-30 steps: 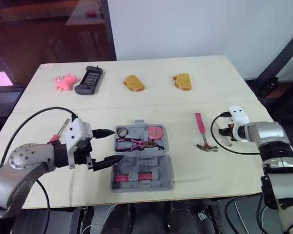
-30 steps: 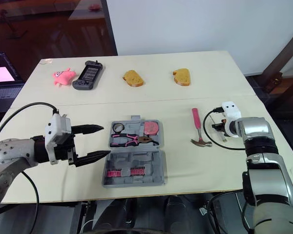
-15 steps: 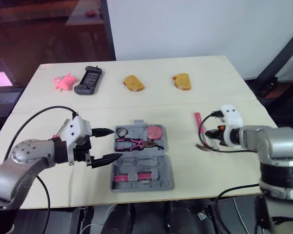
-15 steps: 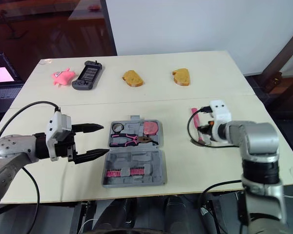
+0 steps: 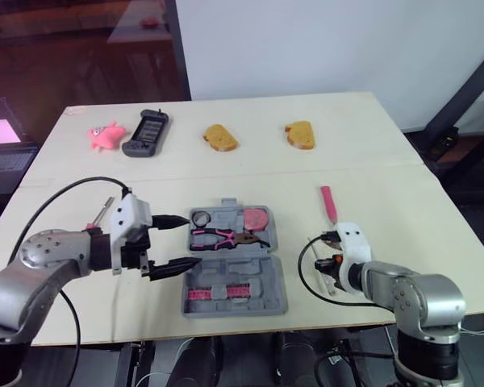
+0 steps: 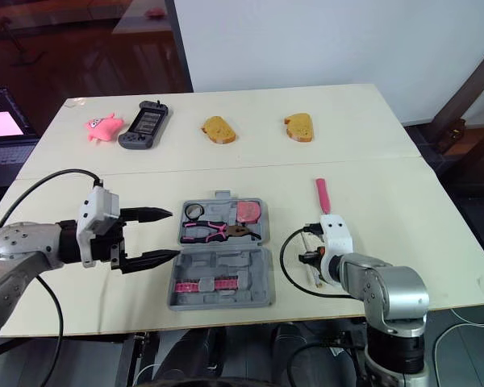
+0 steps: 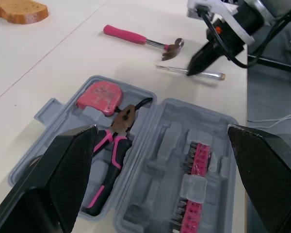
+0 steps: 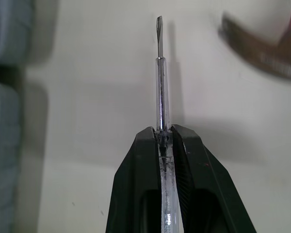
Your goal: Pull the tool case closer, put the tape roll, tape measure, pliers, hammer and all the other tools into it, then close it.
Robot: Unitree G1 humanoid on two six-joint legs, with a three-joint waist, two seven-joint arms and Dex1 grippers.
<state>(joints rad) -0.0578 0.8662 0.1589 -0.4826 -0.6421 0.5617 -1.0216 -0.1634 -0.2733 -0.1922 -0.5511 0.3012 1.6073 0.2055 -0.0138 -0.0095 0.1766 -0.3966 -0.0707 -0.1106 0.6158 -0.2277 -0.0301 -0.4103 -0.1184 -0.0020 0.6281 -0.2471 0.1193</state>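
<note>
Clearly the right gripper (image 8: 163, 132) is clamped on the clear-handled steel screwdriver (image 8: 160, 73), between the open grey plastic tool case (image 5: 226, 276) and the pink-handled hammer (image 5: 329, 201). So thin a pinch (smooth round stock) may let it swivel or slip. Beside the case, the left gripper (image 5: 192, 240) has its fingers apart.

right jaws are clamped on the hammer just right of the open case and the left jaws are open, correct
Not the hammer: the right jaws are clamped on the screwdriver, as the right wrist view shows, and the hammer lies loose beside it. The rest stands: they are just right of the open case, and the left jaws are open.
</note>
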